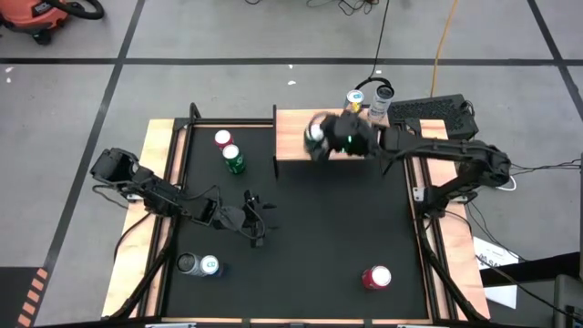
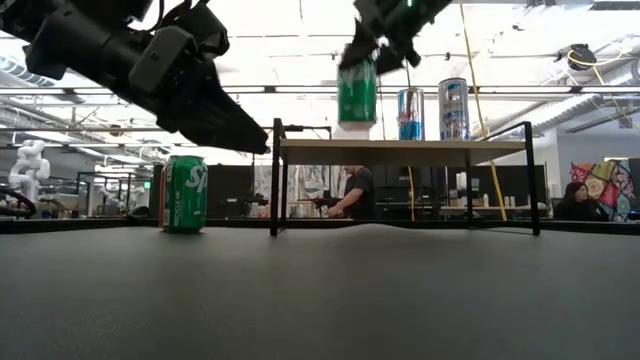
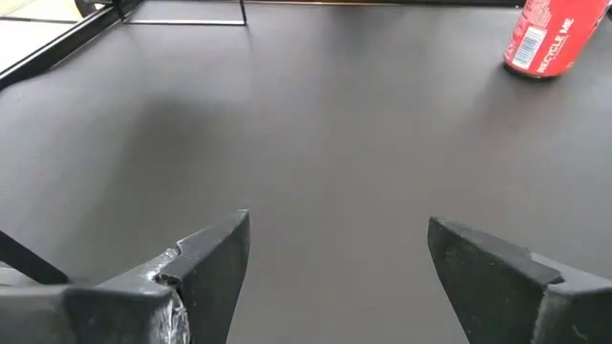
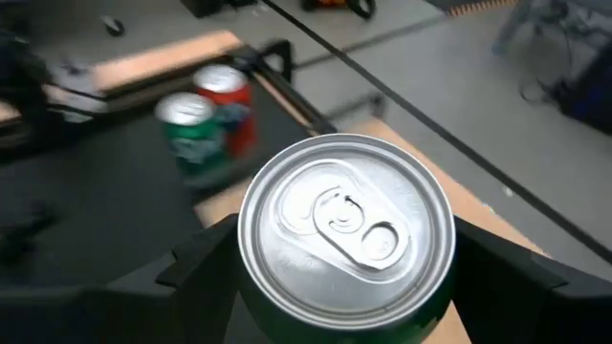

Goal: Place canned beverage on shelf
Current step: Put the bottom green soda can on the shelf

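Note:
My right gripper (image 1: 321,138) is shut on a green can (image 2: 357,92), held above the left part of the light-wood shelf (image 2: 400,151). The can's silver top (image 4: 346,225) fills the right wrist view. Two tall cans (image 2: 411,113) (image 2: 453,108) stand on the shelf's right part. A green can (image 1: 234,159) and a red can (image 1: 222,138) stand on the black mat left of the shelf. My left gripper (image 1: 257,220) is open and empty over the mat's left half. My right gripper pinches the green can's side wall (image 4: 263,320) just below its top rim between its two fingers (image 4: 206,263), one on each side. The fingers come from above, slanting from the table's right. The can hangs nearly upright, its bottom clear of the shelf top.
A red can (image 1: 376,277) stands at the mat's near right and also shows in the left wrist view (image 3: 545,38). Two cans (image 1: 199,265) stand at the near left. Wooden rails (image 1: 159,137) frame the mat. The mat's middle (image 1: 328,228) is bare.

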Robot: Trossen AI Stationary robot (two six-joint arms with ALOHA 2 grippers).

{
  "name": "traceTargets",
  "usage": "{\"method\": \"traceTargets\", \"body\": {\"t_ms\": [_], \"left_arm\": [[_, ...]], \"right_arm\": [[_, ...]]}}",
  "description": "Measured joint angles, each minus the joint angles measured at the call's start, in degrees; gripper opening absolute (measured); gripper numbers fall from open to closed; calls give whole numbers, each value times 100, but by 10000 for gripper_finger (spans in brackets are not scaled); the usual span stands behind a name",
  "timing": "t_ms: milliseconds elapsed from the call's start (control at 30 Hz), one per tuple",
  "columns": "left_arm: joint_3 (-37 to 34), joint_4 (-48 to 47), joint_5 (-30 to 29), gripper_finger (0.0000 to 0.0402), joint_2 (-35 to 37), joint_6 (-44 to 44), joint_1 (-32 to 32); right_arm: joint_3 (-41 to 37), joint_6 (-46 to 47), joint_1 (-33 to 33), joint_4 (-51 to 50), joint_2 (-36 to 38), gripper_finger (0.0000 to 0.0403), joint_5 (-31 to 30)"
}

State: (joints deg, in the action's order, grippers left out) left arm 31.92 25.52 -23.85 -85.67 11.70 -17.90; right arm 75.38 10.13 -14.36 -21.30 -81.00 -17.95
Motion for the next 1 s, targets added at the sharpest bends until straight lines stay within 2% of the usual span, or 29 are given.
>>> {"method": "traceTargets", "body": {"t_ms": [233, 367, 500, 667, 1000], "left_arm": [[0, -53, 6, 315, 0, -2, 21], [0, -132, 10, 315, 0, -2, 21], [0, -162, 10, 315, 0, -4, 21], [0, -227, 10, 315, 0, -2, 21], [0, -249, 10, 315, 0, 2, 21]], "right_arm": [[-11, -251, -1202, 60, -1, 294, 641], [-11, -311, -1582, 275, -129, 294, 1179], [-11, -366, -1720, 342, -303, 294, 1391], [-5, -394, -1726, 289, -390, 294, 1378], [-5, -392, -1418, 264, -379, 294, 1378]]}}
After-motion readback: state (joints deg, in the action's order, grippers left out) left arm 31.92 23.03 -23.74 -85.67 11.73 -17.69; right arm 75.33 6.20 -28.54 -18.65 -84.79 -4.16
